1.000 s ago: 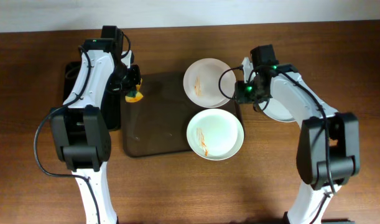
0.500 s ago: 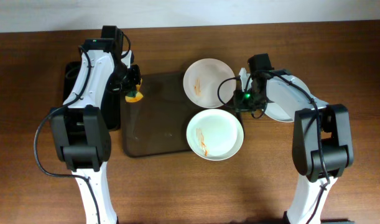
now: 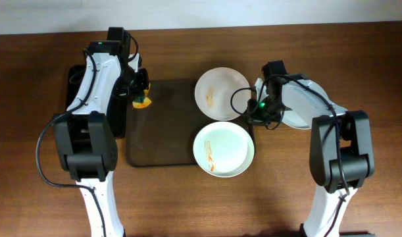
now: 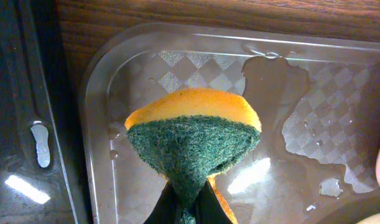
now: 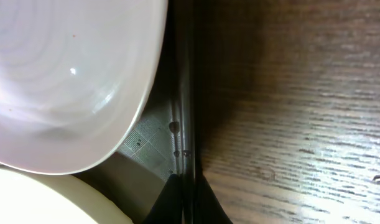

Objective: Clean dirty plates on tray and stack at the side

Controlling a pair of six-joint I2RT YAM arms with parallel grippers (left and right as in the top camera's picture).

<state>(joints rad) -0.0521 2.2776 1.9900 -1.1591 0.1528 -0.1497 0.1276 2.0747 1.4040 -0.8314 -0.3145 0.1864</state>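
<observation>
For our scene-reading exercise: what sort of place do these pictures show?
Probably a robotics lab bench staged for dish cleaning: two robot arms at a wooden table, smeared white plates on a dark tray, a sponge.

tray [image 3: 161,131] left half bare, plates [image 3: 222,94] crowding right

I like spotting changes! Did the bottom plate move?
Yes. The bottom plate slid away from the table's far edge and slightly left in the overhead view.
</observation>
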